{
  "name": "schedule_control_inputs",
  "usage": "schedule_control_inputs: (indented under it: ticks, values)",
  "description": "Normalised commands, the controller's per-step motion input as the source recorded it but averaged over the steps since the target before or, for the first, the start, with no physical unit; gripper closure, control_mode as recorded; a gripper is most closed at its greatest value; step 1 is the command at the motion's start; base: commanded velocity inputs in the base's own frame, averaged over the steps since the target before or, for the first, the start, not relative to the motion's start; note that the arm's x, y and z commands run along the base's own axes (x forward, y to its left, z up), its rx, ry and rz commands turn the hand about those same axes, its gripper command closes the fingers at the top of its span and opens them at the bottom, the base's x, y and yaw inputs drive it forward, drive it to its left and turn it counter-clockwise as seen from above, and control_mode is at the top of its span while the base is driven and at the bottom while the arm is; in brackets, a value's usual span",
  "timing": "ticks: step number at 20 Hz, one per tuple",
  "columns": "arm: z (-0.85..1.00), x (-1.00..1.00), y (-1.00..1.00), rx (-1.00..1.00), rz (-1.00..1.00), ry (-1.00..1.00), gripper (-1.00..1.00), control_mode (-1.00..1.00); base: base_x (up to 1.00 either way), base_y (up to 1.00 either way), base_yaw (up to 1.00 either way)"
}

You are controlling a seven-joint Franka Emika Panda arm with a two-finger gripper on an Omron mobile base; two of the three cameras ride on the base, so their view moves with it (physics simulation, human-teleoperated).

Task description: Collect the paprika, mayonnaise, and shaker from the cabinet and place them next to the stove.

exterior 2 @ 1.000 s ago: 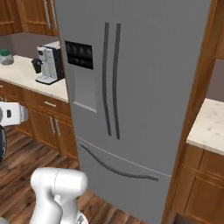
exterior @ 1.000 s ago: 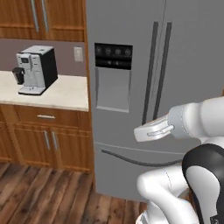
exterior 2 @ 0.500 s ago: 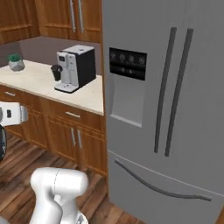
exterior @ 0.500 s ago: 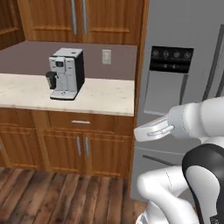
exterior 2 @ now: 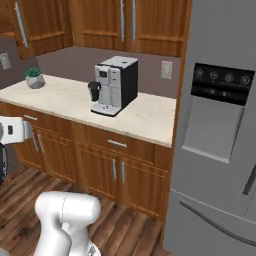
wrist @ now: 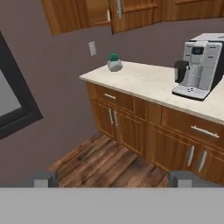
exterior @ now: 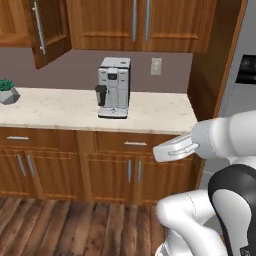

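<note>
The gripper (wrist: 112, 179) has its fingertips (wrist: 43, 179) spread wide apart, holding and touching nothing; beyond them lie the wood floor (wrist: 105, 159) and the counter (wrist: 148, 83) bearing a coffee machine (wrist: 199, 70)

One coffee machine (exterior: 114, 87), one small potted plant (exterior: 7, 91), one pale stone counter (exterior: 60, 111), one grey refrigerator (exterior 2: 220, 150), two wall outlets (exterior: 156, 65), two drawers with short handles, first (exterior: 135, 143) and second (exterior: 18, 138), one wall cabinet door (exterior: 48, 30) standing ajar.
</note>
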Motion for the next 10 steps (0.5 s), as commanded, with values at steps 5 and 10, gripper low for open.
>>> schedule_control_inputs:
  ticks: [5, 10]
  values:
    - [0.00, 0.00, 0.00, 0.00, 0.00, 0.00, -1.00, 1.00, 0.29, 1.00, -0.12]
    - [0.00, 0.00, 0.00, 0.00, 0.00, 0.00, -1.00, 1.00, 0.37, 1.00, -0.13]
